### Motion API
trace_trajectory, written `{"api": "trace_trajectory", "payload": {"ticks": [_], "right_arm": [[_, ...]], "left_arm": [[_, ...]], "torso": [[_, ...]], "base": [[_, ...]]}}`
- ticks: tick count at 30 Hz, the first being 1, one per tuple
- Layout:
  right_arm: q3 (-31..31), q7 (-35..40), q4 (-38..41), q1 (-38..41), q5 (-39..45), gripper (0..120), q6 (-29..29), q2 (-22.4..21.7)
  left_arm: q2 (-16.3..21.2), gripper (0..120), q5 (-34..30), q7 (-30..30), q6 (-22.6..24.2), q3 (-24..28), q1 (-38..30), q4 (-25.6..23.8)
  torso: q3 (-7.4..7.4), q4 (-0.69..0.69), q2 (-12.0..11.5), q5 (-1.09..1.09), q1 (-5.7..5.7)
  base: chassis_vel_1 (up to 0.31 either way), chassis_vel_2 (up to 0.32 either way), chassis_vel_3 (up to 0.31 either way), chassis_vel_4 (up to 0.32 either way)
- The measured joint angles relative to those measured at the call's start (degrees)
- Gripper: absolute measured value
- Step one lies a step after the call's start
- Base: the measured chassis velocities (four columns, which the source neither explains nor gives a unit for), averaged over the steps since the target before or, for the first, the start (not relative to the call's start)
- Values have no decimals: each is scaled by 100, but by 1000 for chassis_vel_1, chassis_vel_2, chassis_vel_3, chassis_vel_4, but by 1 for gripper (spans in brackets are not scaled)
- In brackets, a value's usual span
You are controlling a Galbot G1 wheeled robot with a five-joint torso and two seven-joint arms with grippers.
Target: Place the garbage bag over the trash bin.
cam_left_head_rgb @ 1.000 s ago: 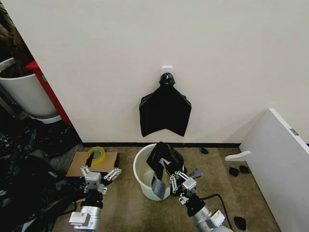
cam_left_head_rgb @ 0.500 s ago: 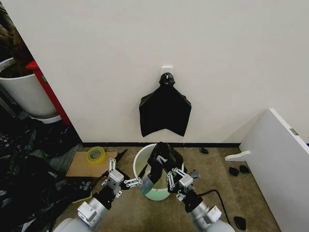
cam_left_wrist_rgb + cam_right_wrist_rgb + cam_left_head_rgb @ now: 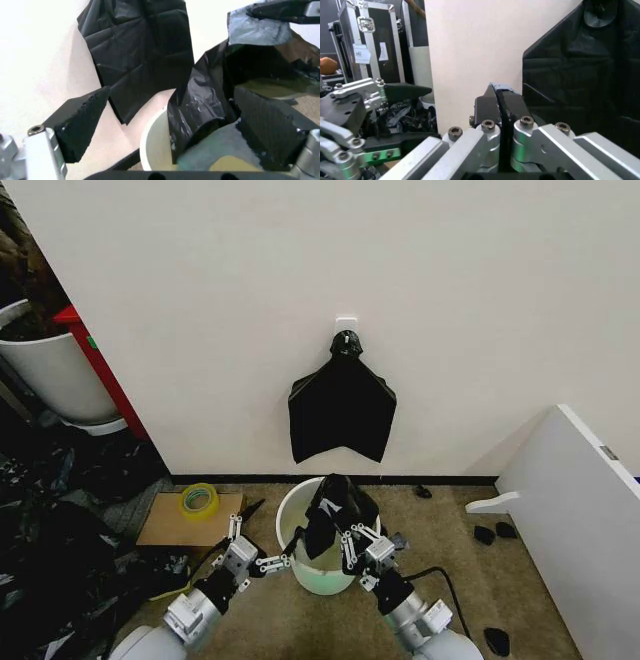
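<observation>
Both pincers at trash bin point(image 3: 300, 525): right point(image 3: 358, 542) clamping garbage bag point(image 3: 335, 505), left point(image 3: 262, 532) spread.

The garbage bag point(image 3: 338, 510) is thin black plastic, glossy and full of creases, catching pale highlights where it folds. The trash bin point(image 3: 300, 555) is smooth translucent-white plastic with a faint green tint. The left gripper point(image 3: 265, 537) has bare silvery metal links with screw heads and matt black finger pads with a fine ribbed texture point(image 3: 82, 122). The right gripper point(image 3: 352, 532) shows the same brushed metal and dull black fingers, pressed together on a fold of the bag. On the matt off-white wall hangs a smoother black plastic bundle point(image 3: 342, 410). The floor point(image 3: 260, 610) looks like rough brown carpet; a flat cardboard sheet point(image 3: 170, 525) carries a glossy yellow tape roll point(image 3: 198, 500).
</observation>
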Motion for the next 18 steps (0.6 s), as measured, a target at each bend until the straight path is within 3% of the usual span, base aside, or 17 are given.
{"api": "trace_trajectory", "payload": {"ticks": [18], "right_arm": [[-15, -33, 129, -130, 4, 0, 1, 6]], "left_arm": [[-202, 96, 5, -76, 170, 411, -479, 273]], "torso": [[0, 0, 0, 1, 0]], "base": [[0, 0, 0, 0]]}}
